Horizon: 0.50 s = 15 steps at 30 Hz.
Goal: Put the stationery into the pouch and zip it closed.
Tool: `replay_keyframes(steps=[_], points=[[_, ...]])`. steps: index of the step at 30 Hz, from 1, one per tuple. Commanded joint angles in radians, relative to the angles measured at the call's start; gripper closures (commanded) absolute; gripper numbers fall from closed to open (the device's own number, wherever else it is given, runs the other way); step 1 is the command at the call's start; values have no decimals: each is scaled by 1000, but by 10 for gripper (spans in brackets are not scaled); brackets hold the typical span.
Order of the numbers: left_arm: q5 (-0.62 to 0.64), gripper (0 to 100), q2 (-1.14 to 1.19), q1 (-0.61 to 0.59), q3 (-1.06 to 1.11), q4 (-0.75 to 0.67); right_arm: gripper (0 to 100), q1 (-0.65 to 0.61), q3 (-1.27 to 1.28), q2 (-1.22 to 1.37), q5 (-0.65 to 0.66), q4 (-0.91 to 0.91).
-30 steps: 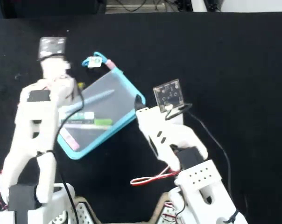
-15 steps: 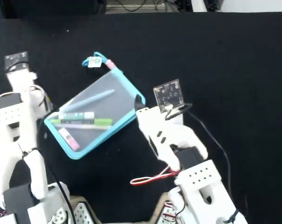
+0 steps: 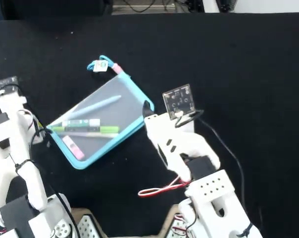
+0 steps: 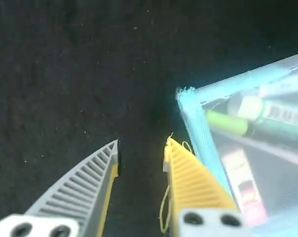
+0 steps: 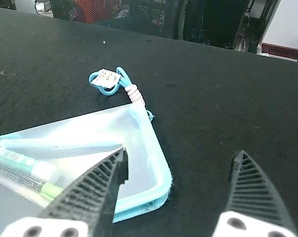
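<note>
Currently I read the left arm (image 3: 13, 144) at the far left edge of the black table (image 3: 238, 64). The left gripper (image 4: 139, 148) is released and holds nothing: its grey and yellow fingers stand apart over bare cloth, and the yellow finger (image 4: 191, 182) is just beside the pouch's near-left corner.

The pouch (image 3: 124, 111) lies flat and skewed left of table centre. It has a clear face and turquoise trim. Through the face I see a light blue pen (image 3: 101, 104), a white-labelled stick (image 3: 82, 122), a green marker (image 3: 102, 130) lying along it, and a small pink-and-white piece (image 3: 73, 147) near the lower edge. At the far corner are pink beads and a turquoise cord loop (image 3: 101, 64) with a small tag. I cannot tell from these views whether the zip is shut.

The right gripper (image 5: 181, 155) sits at the pouch's right corner, spread wide and gripping nothing. One black finger (image 5: 97, 185) lies over the clear face and the other is over bare table.
</note>
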Motion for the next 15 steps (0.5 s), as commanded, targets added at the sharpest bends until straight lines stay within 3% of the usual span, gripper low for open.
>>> replay_keyframes(steps=[1,10,15], points=[[-9,848,-6,71,47,-71,673,11,-5,-12,8,-25],[0,848,-6,81,165,-247,673,11,-4,-12,8,-25],[107,848,-6,183,143,-261,673,11,-4,-12,8,-25]])
